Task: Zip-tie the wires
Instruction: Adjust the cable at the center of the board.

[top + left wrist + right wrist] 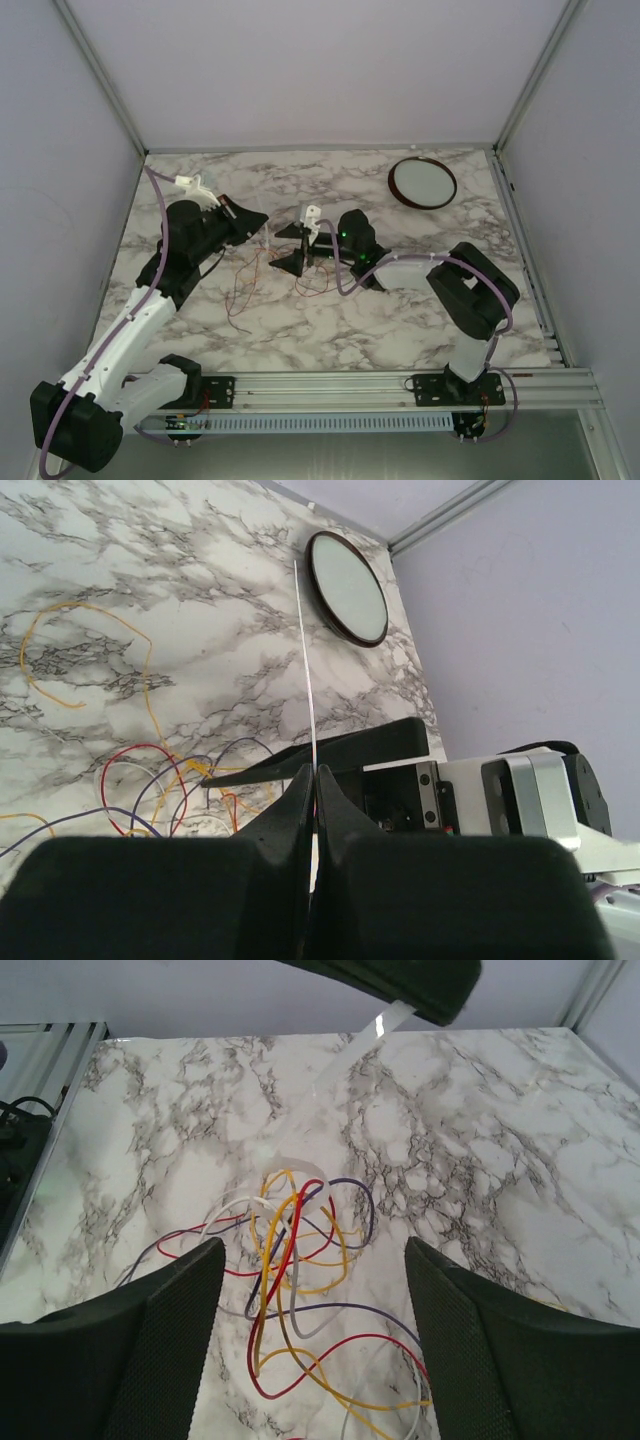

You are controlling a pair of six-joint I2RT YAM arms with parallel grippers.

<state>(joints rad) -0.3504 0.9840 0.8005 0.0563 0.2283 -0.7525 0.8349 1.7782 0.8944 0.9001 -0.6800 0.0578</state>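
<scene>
The left gripper (312, 775) is clamped shut on the zip tie (305, 660). The strip is seen edge-on, running up from the pinched fingertips toward the round dish (347, 587). The right gripper (315, 1255) is spread wide with nothing held, its jaws straddling the wires (283, 1222) from the side. The wires hang as a loose tangle from the tie, above the marble table (480, 1140), between the two grippers, roughly mid-table.

In the right wrist view the tie's free length is seen coming down from the left gripper toward the top of the tangle. A faint translucent loop seems to be laid around the strands there. Whether it is closed cannot be told.

Step judged in hand: the wires are being bunched so the tie can be cinched.
- The right jaws are best closed where they are, on the raised bundle, not the outlying loops.
- They are best closed gently, so strands are gathered rather than scattered.
- The tie should be held taut by the left side, since fine strands could slip out through slack.
- Outlying strands are likely to be missed.
</scene>
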